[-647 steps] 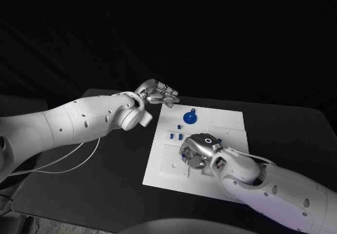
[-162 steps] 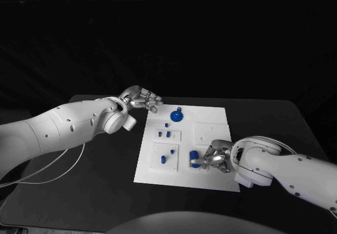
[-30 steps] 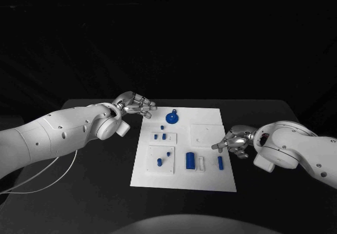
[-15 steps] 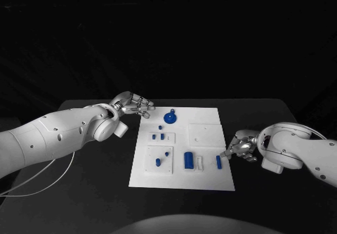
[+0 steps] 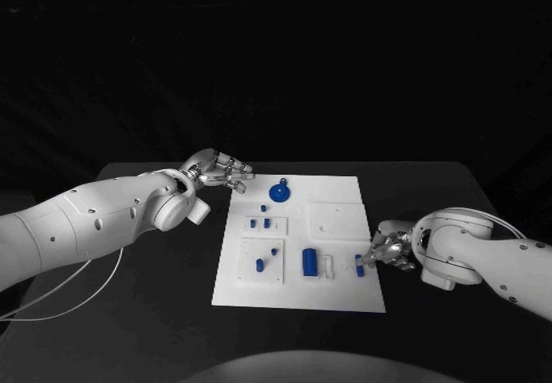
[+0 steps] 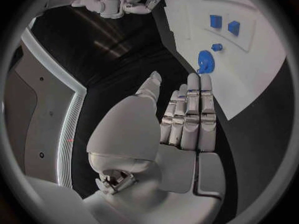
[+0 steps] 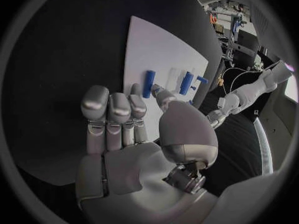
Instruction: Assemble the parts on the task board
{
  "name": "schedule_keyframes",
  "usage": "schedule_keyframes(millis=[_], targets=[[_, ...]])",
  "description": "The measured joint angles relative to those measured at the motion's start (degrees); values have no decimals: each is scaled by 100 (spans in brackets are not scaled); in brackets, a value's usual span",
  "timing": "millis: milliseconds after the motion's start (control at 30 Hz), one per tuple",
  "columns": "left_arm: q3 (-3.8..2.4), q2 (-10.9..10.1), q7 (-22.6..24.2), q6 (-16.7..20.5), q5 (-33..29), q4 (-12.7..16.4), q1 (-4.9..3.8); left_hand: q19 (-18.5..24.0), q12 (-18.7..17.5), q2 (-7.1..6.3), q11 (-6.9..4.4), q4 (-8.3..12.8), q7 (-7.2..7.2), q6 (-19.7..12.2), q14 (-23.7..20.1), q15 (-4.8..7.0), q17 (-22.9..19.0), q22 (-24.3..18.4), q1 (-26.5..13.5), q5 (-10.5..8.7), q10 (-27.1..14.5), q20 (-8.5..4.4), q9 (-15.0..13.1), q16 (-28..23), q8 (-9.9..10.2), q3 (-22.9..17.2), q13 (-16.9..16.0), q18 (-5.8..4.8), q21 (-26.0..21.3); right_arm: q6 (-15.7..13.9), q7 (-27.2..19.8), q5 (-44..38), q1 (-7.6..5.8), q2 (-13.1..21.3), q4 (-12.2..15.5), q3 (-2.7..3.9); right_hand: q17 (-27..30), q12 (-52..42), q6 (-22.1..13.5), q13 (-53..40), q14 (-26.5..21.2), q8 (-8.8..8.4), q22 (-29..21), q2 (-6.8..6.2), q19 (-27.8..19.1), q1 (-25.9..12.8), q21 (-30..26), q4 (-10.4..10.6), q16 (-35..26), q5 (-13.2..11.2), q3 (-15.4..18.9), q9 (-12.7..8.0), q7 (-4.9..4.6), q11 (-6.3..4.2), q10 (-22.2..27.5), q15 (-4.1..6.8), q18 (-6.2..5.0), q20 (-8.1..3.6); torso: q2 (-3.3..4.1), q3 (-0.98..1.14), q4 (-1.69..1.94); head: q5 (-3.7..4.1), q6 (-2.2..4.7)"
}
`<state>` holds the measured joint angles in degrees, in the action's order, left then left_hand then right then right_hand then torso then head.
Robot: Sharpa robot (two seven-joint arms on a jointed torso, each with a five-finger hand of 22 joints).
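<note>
right hand [image 5: 389, 252] sits at the board's right edge, low over the desk, fingers loosely curled toward a small blue rod [image 5: 359, 266]. in the right wrist view the fingers [image 7: 115, 115] stand apart with nothing between them; the rod [image 7: 149, 83] lies on the board beyond the fingertips. judged: hand empty and open, fingertips close to the rod; contact cannot be told. the placement reads as a reach for this loose rod, which lies flat near the edge and not in a socket.

left hand [image 5: 218, 170] hangs off the board's far left corner, above the desk, fingers straight and side by side, holding nothing. left wrist view agrees: flat fingers [image 6: 190, 115], the round part [image 6: 205, 62] just past them. judged: parked there to stay out of the right arm's way.

board [image 5: 340, 289] lies in the middle of the desk [image 5: 150, 303], long side running away from the robot.

count of blue parts, head view:
- round part with knob [image 5: 280, 191], far end: 1
- small pieces [image 5: 262, 223] in the left block behind it: 3, one of them [image 5: 263, 209] set apart
- small pieces [image 5: 267, 258] in the near left block: 2, too small to type
- thick cylinder [image 5: 309, 262], seated in a recess mid-board: 1
- loose rod by right hand: 1

total 8. blank square plate [image 5: 340, 219] right of centre: 1.
</note>
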<state>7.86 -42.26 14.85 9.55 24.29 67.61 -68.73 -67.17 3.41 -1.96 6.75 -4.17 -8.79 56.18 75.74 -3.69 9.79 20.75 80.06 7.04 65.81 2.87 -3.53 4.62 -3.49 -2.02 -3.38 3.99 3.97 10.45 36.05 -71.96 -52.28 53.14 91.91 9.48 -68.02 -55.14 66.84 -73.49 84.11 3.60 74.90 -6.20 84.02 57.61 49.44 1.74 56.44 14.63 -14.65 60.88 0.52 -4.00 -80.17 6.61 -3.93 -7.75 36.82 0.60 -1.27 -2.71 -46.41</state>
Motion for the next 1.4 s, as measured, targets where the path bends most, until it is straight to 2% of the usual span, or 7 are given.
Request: schedule_keyframes(millis=[300, 400, 833, 1033, 1133, 1233, 1400], targets=[[0, 1, 3, -2, -5, -5, 0, 0, 0, 0, 0, 0, 0, 0, 0, 0, -1, -45, 0, 0, 0, 0, 0, 0, 0, 0, 0, 0, 0, -51, 39, -233, 18, -109, -13, -70, 0, 0, -15, 0, 0, 18, 0, -27, 0, 27, 0, 78, 0, -239, -51, 0, -23, 0, 0, 0, 0, 0, -1, -1, -4, -12, -18], [0, 2, 3, -3, -7, -7, 0, 0, 0, 0, 0, 0, 0, 0, 0, 0, -1, -45, 0, 0, 0, 0, 0, 0, 0, 0, 0, 0, 0, -71, 44, -321, 6, -143, -35, -103, 0, 0, 15, 0, -1, 52, 0, -160, 0, 96, 0, 111, 0, -515, -499, -33, -28, 0, 0, -1, 0, 0, -1, 1, -4, -14, -21], [0, 4, -4, -7, -12, -12, 0, 0, 0, -23, 0, 0, 0, 0, 0, 0, 4, -72, -23, 0, 0, 0, 0, 0, 0, 0, 0, 0, 0, -108, 48, -622, -76, -261, -88, -270, 0, 0, 39, -1, -1, 68, 0, -99, 0, 65, -21, -388, -21, -320, -736, -45, -32, 1, 0, -1, 0, 0, -3, 2, -4, -28, -46], [1, 5, -7, -7, -13, -14, 0, 0, 0, -23, 0, 0, 0, 0, 0, 0, 3, -72, -23, 0, 0, 0, 0, 0, 0, 0, 1, 0, 0, -110, 64, -723, -102, -278, -61, -326, -4, 0, 45, -1, -2, 69, 0, -47, 0, 68, -21, -568, -20, 119, -772, -45, -38, 2, 0, -1, 0, 0, -3, 2, -5, -29, -64], [1, 7, -8, -8, -13, -15, 0, 0, 0, -23, 0, 0, 0, 0, 0, 0, 3, -72, -23, 0, 0, 0, 0, 0, 0, 0, 0, 0, 0, -113, 65, -744, -114, -304, -61, -348, -12, 4, 45, -1, -2, 70, 0, -18, 0, 38, -21, -675, -20, 684, -879, -48, -38, -11, 13, -2, 0, 0, -3, 0, -4, -29, -70], [1, 7, -10, -8, -13, -15, 0, 0, 0, -23, 0, 0, 0, 0, 0, 0, 3, -72, -23, 0, 0, 0, 0, 0, 0, 0, 1, 0, 0, -117, 61, -743, -122, -333, -67, -362, -12, 36, 45, -1, -2, 72, 0, 50, 0, -84, -21, -806, -20, 1206, -1144, -196, -39, -11, 34, -2, 0, 0, -3, -1, -1, -29, -76], [1, 7, -12, -8, -14, -16, 0, 1, 0, -23, 0, 0, 0, 0, 0, 0, 3, -71, -23, 0, 0, 0, 0, 0, 0, 0, 1, 0, 0, -149, 60, -689, -129, -345, -91, -372, -12, 89, 46, 31, -17, 73, 0, 167, 0, -428, -21, -523, -47, 1581, -1524, 308, -40, -19, 43, 4, 0, 0, -3, 0, -1, -42, -89]])
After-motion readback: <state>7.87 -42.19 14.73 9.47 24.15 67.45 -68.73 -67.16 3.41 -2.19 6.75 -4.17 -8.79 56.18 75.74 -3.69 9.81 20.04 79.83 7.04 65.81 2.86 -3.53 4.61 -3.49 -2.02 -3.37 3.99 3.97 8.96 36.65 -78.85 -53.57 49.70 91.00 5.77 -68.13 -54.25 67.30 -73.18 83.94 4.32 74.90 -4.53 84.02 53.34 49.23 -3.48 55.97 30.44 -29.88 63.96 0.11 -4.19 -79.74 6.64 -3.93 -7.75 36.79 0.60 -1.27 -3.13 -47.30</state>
